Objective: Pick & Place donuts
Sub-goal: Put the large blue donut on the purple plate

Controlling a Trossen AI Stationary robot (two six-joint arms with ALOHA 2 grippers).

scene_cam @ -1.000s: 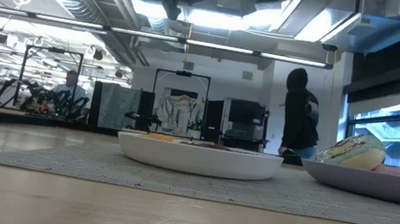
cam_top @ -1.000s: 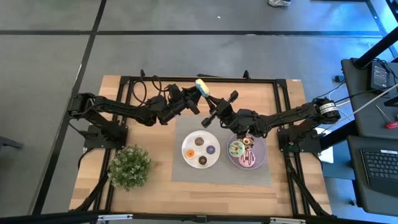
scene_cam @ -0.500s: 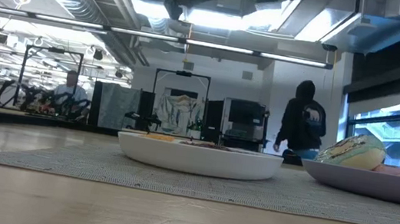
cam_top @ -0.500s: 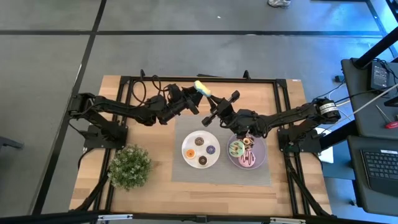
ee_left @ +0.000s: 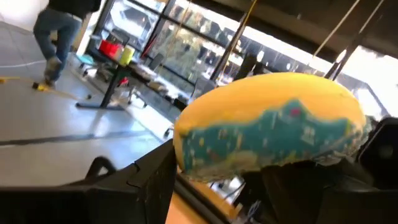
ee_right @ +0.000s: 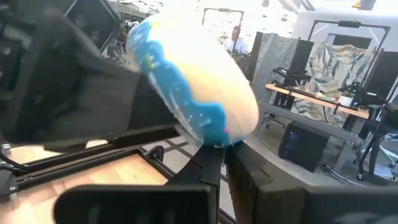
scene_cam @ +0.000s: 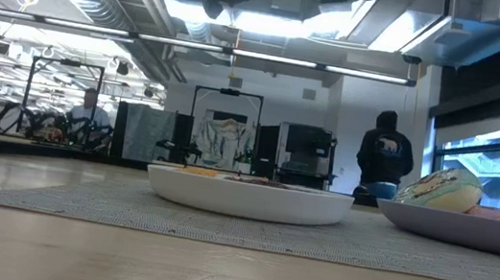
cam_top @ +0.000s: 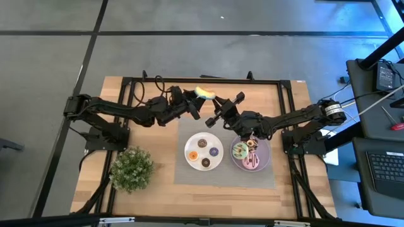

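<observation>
Blue-iced donut (cam_top: 204, 93), pinched by the right gripper above the table's (cam_top: 158, 183) far edge, left gripper spread beside it, seemingly for handover toward the plates (cam_top: 190, 146).

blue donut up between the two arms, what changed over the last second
The left gripper opened around the blue donut, which tipped flatter and slightly toward the table's far edge. The right gripper stayed shut on the donut's edge. In the low view a person walked right. The white plate, purple plate and their donuts did not move.
</observation>
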